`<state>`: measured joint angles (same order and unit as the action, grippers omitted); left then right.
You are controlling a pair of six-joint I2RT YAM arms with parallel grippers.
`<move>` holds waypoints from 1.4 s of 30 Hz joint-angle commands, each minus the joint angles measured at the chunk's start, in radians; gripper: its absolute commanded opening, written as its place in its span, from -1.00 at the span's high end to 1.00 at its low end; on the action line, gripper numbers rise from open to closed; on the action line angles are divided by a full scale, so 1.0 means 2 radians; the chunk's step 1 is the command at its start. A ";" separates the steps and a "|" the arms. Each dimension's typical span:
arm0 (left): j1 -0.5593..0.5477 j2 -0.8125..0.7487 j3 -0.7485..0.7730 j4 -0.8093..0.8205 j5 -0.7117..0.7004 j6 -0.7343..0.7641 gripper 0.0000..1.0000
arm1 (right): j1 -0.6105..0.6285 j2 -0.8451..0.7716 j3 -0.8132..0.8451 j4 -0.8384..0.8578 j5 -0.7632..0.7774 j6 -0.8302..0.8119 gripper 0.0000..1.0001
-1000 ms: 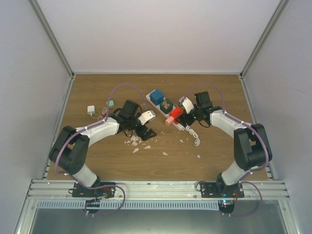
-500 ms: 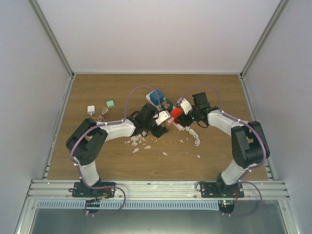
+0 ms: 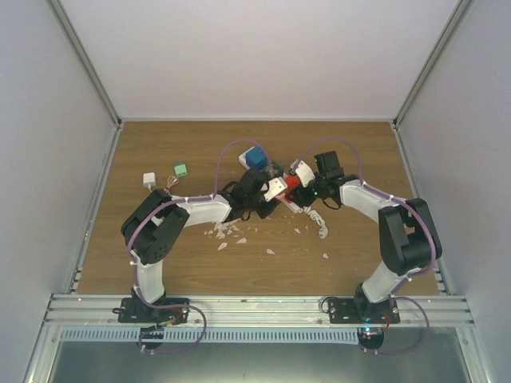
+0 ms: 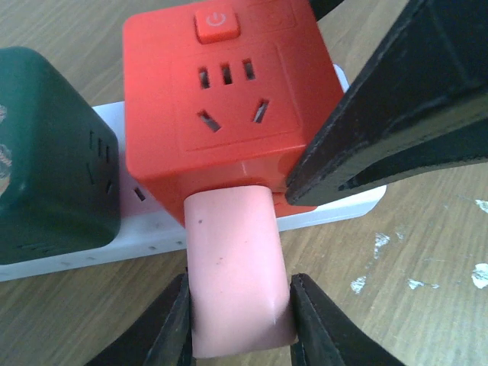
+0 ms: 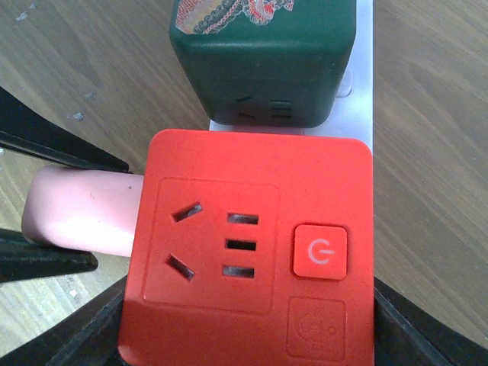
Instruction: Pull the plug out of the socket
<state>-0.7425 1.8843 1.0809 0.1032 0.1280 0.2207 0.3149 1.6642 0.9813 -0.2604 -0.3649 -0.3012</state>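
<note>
The left gripper (image 4: 238, 324) is clamped across the pink plug (image 4: 232, 252), judged light, rigid and smooth, and best held low on its sides. The plug is seated in the red cube (image 4: 229, 99) on the socket (image 4: 343, 204), which lies on the tabletop (image 4: 427, 252). The cube is clamped by the right gripper (image 5: 250, 335).

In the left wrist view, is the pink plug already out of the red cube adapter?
No, the pink plug butts against the red cube adapter's side, with the left gripper closed around it.
</note>
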 commanded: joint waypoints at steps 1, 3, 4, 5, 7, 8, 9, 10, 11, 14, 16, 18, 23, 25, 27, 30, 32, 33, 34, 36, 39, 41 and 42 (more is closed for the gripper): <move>-0.006 -0.008 -0.016 0.027 -0.003 0.008 0.53 | 0.005 0.007 -0.008 0.039 0.036 0.007 0.34; -0.006 -0.019 -0.032 0.029 -0.004 0.006 0.65 | 0.004 0.006 -0.009 0.041 0.047 0.010 0.43; -0.006 -0.025 -0.040 0.029 -0.004 0.005 0.70 | 0.005 0.006 -0.010 0.043 0.049 0.010 0.46; -0.006 -0.031 -0.048 0.027 -0.001 0.004 0.72 | 0.005 0.006 -0.011 0.044 0.054 0.013 0.50; -0.006 -0.041 -0.063 0.026 0.007 0.000 0.72 | 0.004 0.005 -0.012 0.049 0.064 0.017 0.56; -0.007 -0.047 -0.074 0.026 0.009 0.000 0.72 | 0.003 0.004 -0.012 0.050 0.067 0.017 0.57; -0.009 -0.053 -0.082 0.027 0.009 0.001 0.72 | 0.003 0.004 -0.013 0.051 0.071 0.018 0.59; -0.011 -0.059 -0.089 0.028 0.011 0.002 0.72 | 0.002 0.004 -0.013 0.052 0.075 0.019 0.60; -0.012 -0.065 -0.096 0.027 0.012 0.002 0.71 | 0.002 0.004 -0.014 0.053 0.079 0.019 0.62; -0.017 -0.080 -0.114 0.026 0.012 0.004 0.71 | -0.001 0.005 -0.017 0.057 0.095 0.021 0.68; -0.022 -0.088 -0.125 0.025 0.011 0.005 0.70 | -0.001 0.005 -0.018 0.060 0.102 0.022 0.72; -0.028 -0.094 -0.134 0.025 0.010 0.008 0.69 | 0.000 0.006 -0.019 0.061 0.104 0.021 0.73; -0.033 -0.107 -0.148 0.021 0.014 0.010 0.70 | -0.001 0.011 -0.020 0.064 0.110 0.017 0.75; -0.033 -0.113 -0.154 0.017 0.014 0.012 0.70 | -0.001 0.010 -0.021 0.065 0.112 0.015 0.75; -0.032 -0.126 -0.158 0.011 0.015 0.018 0.71 | -0.001 0.010 -0.022 0.065 0.109 0.014 0.75; -0.019 -0.158 -0.158 -0.014 0.029 0.025 0.72 | -0.001 0.008 -0.022 0.062 0.098 0.012 0.75; 0.001 -0.180 -0.149 -0.040 0.040 0.031 0.75 | -0.001 0.006 -0.022 0.060 0.086 0.009 0.74; 0.014 -0.190 -0.146 -0.054 0.042 0.034 0.76 | -0.001 0.006 -0.021 0.058 0.080 0.009 0.74; 0.029 -0.198 -0.141 -0.071 0.046 0.040 0.78 | -0.001 0.006 -0.020 0.056 0.074 0.008 0.73; 0.063 -0.213 -0.137 -0.094 0.054 0.053 0.84 | -0.001 0.006 -0.017 0.052 0.066 0.007 0.72; 0.124 -0.230 -0.136 -0.117 0.060 0.076 0.90 | -0.001 0.004 -0.017 0.050 0.060 0.005 0.71; 0.162 -0.237 -0.134 -0.130 0.063 0.099 0.90 | 0.000 0.003 -0.016 0.049 0.056 0.004 0.71; 0.179 -0.240 -0.133 -0.132 0.054 0.107 0.91 | -0.001 0.004 -0.016 0.048 0.055 0.004 0.71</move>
<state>-0.4973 1.4410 0.7929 -0.0971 0.2264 0.3397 0.3286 1.6634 0.9543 -0.1566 -0.2703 -0.2646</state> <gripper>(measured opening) 0.258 0.651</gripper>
